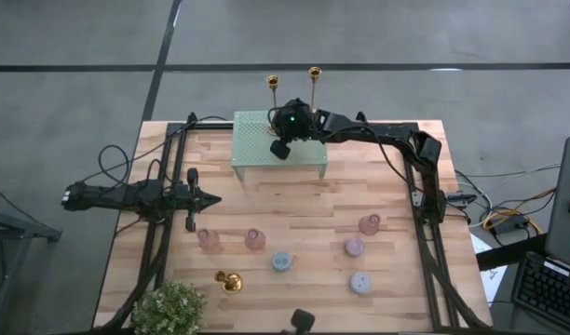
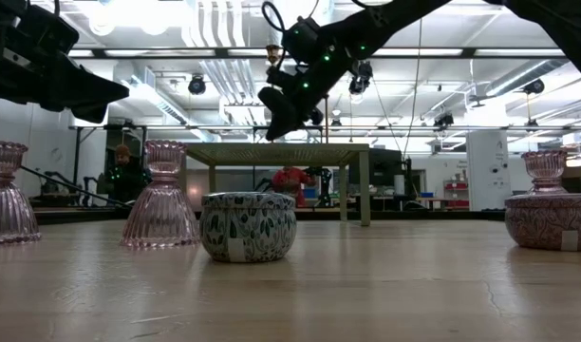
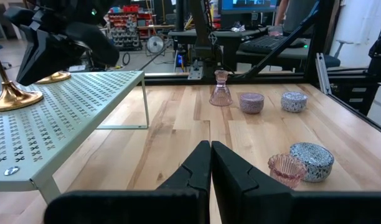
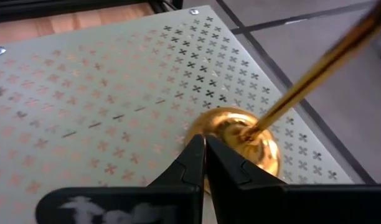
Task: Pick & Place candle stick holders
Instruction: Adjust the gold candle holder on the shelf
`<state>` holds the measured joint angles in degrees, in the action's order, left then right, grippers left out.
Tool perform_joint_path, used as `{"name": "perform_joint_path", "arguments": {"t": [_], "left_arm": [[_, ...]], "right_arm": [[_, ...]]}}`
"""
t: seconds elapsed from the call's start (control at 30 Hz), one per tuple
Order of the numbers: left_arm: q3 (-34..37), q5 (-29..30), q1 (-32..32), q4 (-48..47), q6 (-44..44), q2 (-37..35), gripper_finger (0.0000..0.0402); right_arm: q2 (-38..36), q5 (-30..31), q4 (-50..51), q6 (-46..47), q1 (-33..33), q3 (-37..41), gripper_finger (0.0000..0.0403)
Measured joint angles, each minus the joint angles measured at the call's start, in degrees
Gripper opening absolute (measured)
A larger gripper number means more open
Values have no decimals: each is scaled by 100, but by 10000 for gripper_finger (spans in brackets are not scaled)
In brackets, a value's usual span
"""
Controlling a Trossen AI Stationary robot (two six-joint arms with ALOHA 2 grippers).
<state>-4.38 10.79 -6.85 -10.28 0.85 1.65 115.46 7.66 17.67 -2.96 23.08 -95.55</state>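
I saw pink glass holders [image 1: 209,239] and patterned tins [image 1: 281,261] scattered across the bench's [image 1: 294,200] near half, with one gold candlestick [image 1: 230,282] lying near the plant [image 1: 169,308]. Two candlesticks [image 1: 314,73] stood on the green perforated stand [image 1: 257,160] at the far edge. My right gripper [image 4: 205,163], fingers together, hung just beside one's domed base [image 4: 243,140]. The left gripper [image 3: 210,163], also closed, waited near the left edge.
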Motion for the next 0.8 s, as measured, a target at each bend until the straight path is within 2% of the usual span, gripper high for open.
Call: {"name": "perform_joint_path", "arguments": {"t": [0.33, 0.5, 0.8], "left_arm": [[0, 0, 0, -1, 0, 0, 16], [0, 0, 0, 0, 1, 1, 16], [0, 0, 0, -1, 1, 1, 16]], "right_arm": [[0, 2, -211, 42, 84, 0, 8], [0, 291, -245, 41, 98, 0, 8], [0, 305, -432, 60, 167, 0, 8]]}}
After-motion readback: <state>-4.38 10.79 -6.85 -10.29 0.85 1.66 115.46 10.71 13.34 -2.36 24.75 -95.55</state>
